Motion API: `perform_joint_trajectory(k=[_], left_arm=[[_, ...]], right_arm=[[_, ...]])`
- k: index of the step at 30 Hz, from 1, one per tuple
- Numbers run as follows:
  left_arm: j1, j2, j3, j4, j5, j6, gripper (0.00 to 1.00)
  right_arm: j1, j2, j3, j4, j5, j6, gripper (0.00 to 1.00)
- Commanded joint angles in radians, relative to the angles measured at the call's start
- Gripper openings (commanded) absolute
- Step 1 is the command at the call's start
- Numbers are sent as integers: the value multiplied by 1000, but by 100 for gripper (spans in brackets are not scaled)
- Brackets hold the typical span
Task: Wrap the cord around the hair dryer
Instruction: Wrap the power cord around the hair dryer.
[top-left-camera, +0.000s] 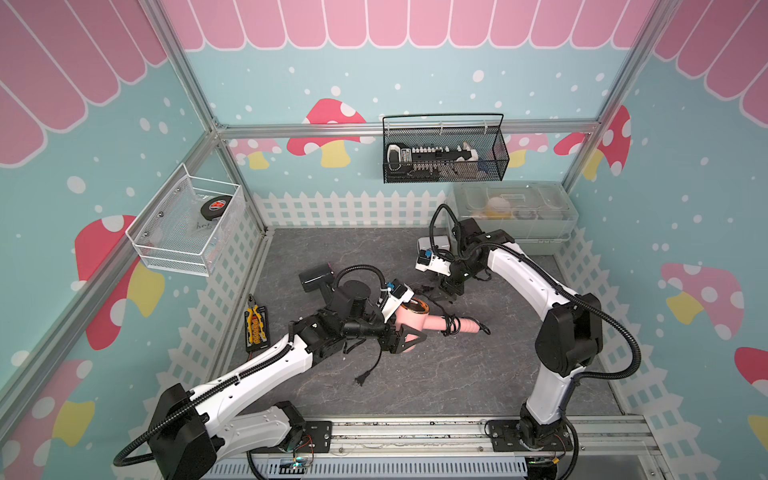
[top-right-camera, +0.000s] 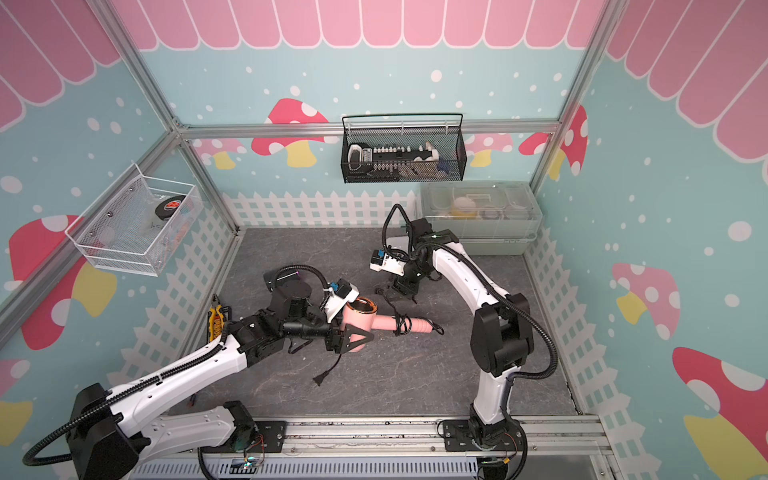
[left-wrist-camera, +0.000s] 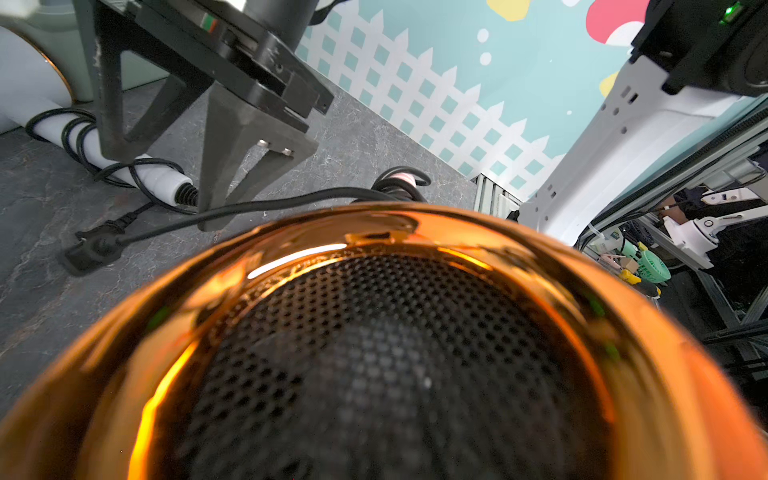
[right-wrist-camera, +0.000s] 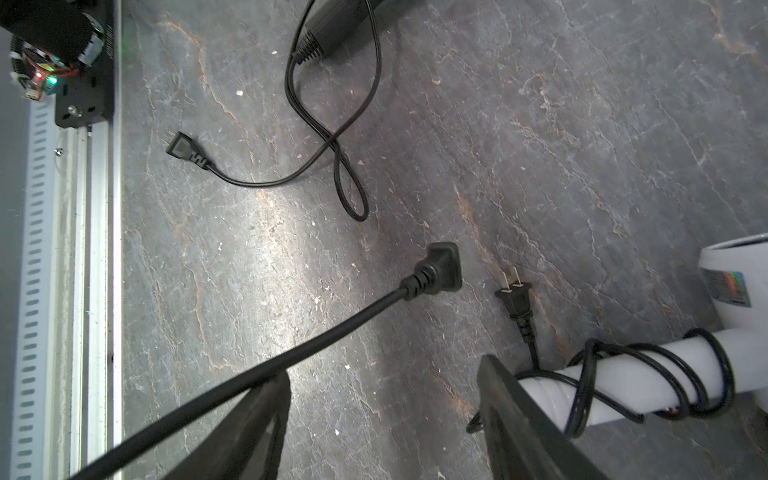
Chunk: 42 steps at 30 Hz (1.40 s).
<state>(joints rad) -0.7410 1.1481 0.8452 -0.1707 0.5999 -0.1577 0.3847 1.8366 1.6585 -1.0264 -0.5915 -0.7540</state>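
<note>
The left claw (top-left-camera: 411, 338) is clamped on the barrel of the pink hair dryer (top-left-camera: 432, 322), near the middle of the table (top-left-camera: 415, 386). Its jaws are partly closed around the pink body. In the left wrist view the dryer's gold-rimmed mesh end fills most of the frame. The dryer's head is on the left and its handle points right. Several turns of the black cord (top-left-camera: 451, 325) are wound around the handle. From those turns the loose end runs toward the far side, to the right claw (top-left-camera: 451, 291). In the right wrist view the right claw's jaws stand wide apart, and the cord crosses one of its fingers (right-wrist-camera: 257, 415) without being pinched. The cord's plug (right-wrist-camera: 436, 270) lies just beyond that finger; whether it rests on the table cannot be told. The claw's other finger sits just beside the handle of a white hair dryer (right-wrist-camera: 665, 374), which has its own cord wound round it. A dark hair dryer (top-left-camera: 316, 278) lies on the far left, beyond the left arm.
</note>
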Motion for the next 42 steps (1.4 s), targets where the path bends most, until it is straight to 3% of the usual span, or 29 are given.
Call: perform_joint_trajectory(k=[1, 14, 19, 24, 32, 42], left_arm=[[3, -34, 2, 119, 23, -13, 0], [116, -114, -117, 334, 97, -140, 0], [127, -134, -132, 370, 131, -156, 0], [129, -144, -117, 396, 156, -170, 0], [147, -143, -89, 443, 191, -205, 0], [172, -124, -94, 563, 204, -281, 0]], right_arm=[[2, 0, -25, 1, -92, -45, 70], [-75, -20, -118, 17, -325, -74, 70], [-135, -1, -90, 17, -473, -104, 71], [-151, 28, -57, 59, -538, -98, 72], [-170, -92, -307, 518, -591, 128, 73], [-255, -184, -663, 1333, -591, 647, 75]])
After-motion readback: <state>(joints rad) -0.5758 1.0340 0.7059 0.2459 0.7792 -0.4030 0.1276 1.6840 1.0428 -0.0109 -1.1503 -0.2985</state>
